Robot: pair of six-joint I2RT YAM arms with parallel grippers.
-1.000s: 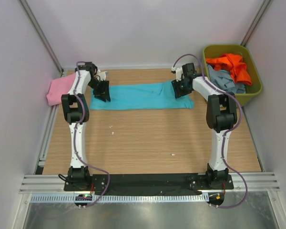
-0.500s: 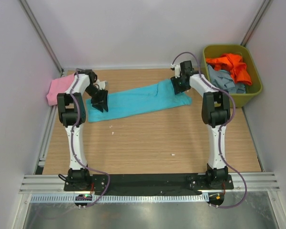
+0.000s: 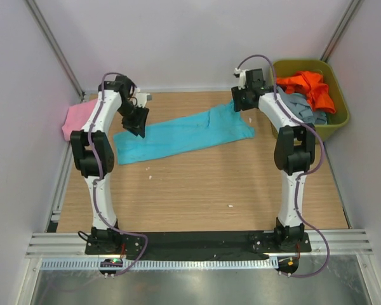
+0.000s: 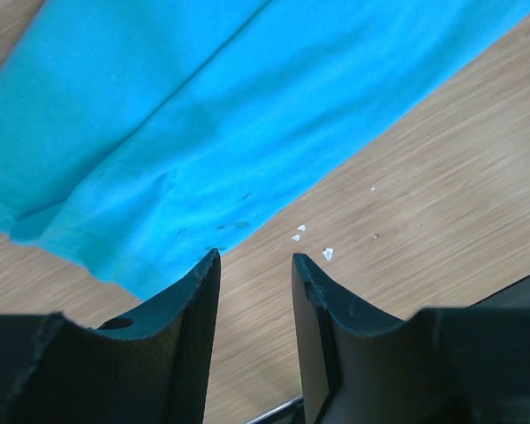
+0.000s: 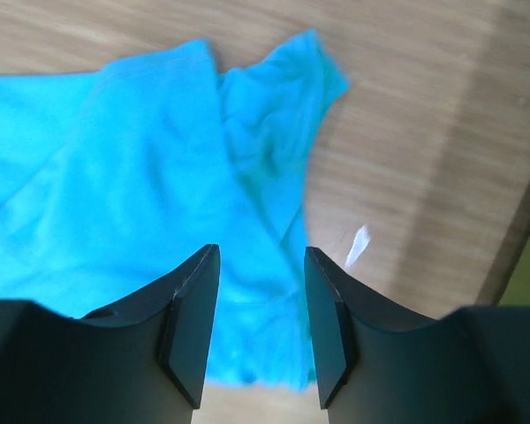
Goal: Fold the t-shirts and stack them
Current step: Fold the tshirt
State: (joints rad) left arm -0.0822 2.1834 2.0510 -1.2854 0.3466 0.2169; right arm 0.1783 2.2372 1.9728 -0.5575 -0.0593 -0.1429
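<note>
At your far left, the pink t-shirt point(image 3: 76, 117) lies folded at the edge of the table point(image 3: 197, 184). Your left gripper point(image 3: 137, 122) hangs over the left end of the turquoise t-shirt point(image 3: 184, 133), its jaws parted and grasping nothing. In the wrist view the cloth's corner sits just ahead of the left fingertip point(image 4: 208, 265). Bare wood shows in the gap, and a few white specks point(image 4: 314, 243) lie just beyond it. The turquoise shirt lies flat in a long band, slanting from front-left to back-right. Your right gripper point(image 3: 242, 101) hovers above that far right end, its jaws likewise apart and empty, with the cloth spread on the table below them. Further right, the olive-green bin point(image 3: 340, 121) holds the orange t-shirt point(image 3: 308, 86) on top of the grey-blue t-shirts point(image 3: 298, 109).
</note>
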